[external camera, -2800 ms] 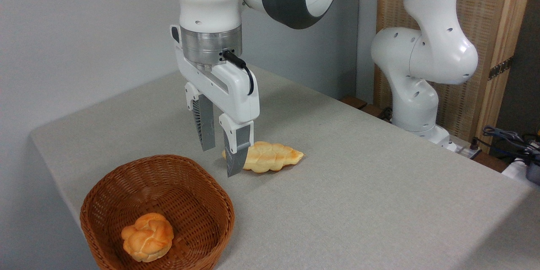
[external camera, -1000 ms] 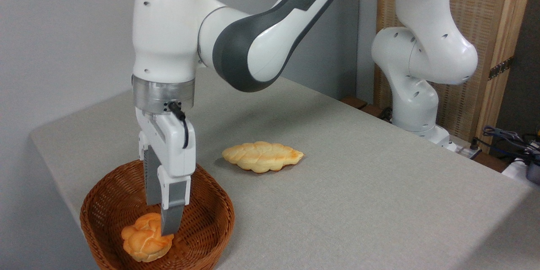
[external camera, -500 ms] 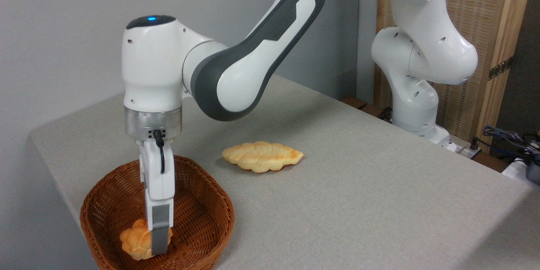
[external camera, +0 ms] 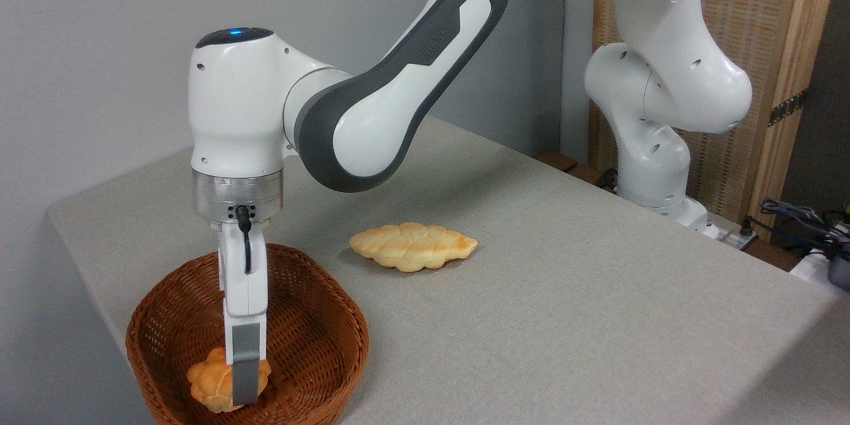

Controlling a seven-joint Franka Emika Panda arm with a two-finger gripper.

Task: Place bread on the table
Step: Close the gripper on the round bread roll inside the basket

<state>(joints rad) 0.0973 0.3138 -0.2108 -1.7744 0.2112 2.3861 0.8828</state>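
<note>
Bread for the task, i.e. the small knotted bun [external camera: 211, 380], was seen low in the wicker basket [external camera: 319, 319], but the account is given big to small. The table [external camera: 564, 292], covered w/ plain grey-beige fabric, filled most of the view; its rounded left corner was seen at mid-left, its near edge ran off the bottom right. The white & grey arm [external camera: 372, 119] was reached across from its base at the table's far right edge, w/ the wrist turned straight down over the near left corner. The brown basket was set at that near left corner, close to the front edge. A pale braided loaf [external camera: 413, 247] was laid flat on the fabric toward the table's middle, apart from the basket, to its right & further back. The gripper [external camera: 240, 382] was lowered inside the basket, seen edge-on, so that only the near finger [external camera: 244, 372] was visible, laid against the bun's right side. The second finger was hidden behind it; whether the bun was clamped or merely straddled could not be told. The bun was seen at the basket's bottom, near its front-left wall; contact w/ the weave could not be made out.
</note>
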